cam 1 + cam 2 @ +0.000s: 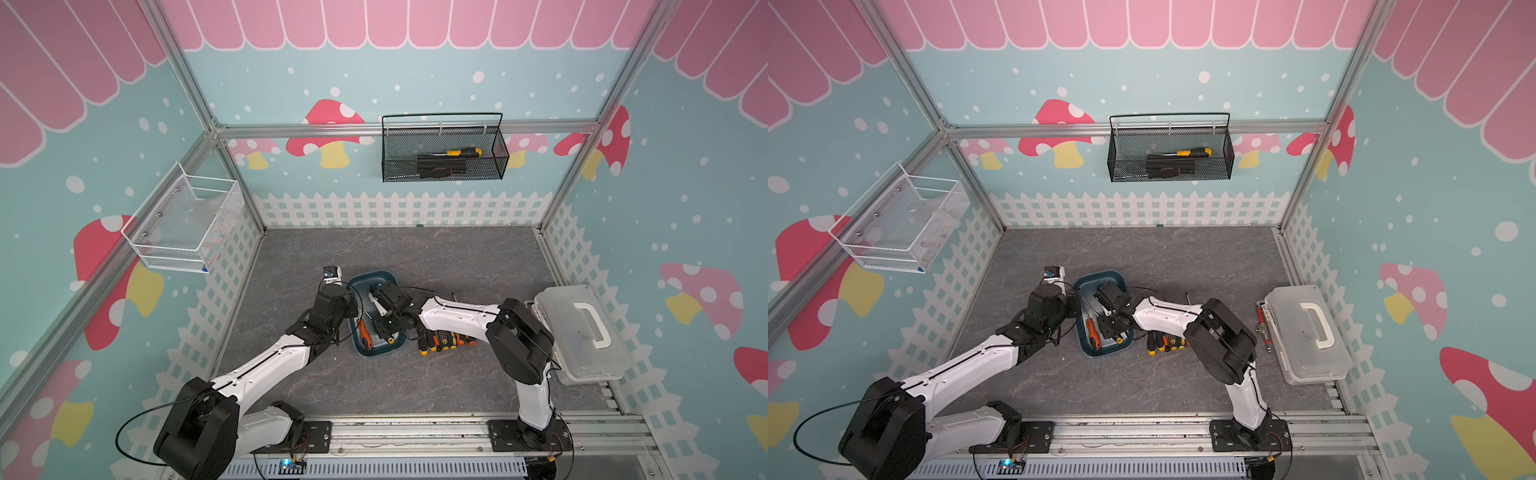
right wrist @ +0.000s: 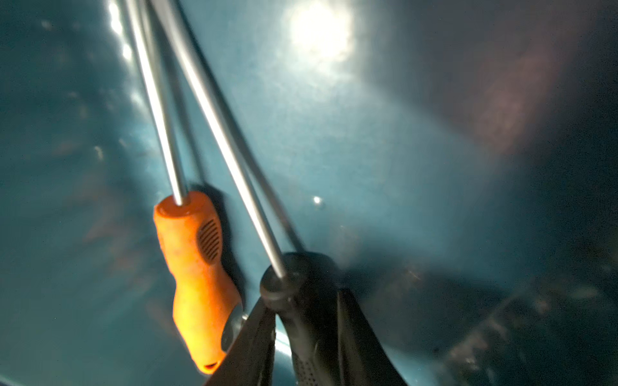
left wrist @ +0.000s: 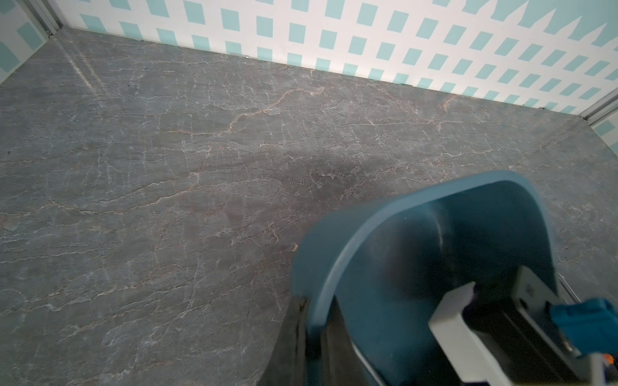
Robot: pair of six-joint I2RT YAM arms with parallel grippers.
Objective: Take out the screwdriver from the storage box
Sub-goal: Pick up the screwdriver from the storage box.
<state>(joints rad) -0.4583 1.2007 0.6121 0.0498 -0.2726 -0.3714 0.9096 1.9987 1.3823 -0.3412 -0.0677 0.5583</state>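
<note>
Screwdrivers (image 1: 434, 343) lie rowed just beside storage box (image 1: 376, 275).

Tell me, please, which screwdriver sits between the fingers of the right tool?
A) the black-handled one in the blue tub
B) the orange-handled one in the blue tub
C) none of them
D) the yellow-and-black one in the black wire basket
A: in the right wrist view the right tool has its fingers on either side of the black-handled screwdriver, while the orange-handled screwdriver lies free beside it in the storage box.

Teal storage box (image 1: 368, 273); black-handled screwdriver (image 2: 297, 274) (inside)
</note>
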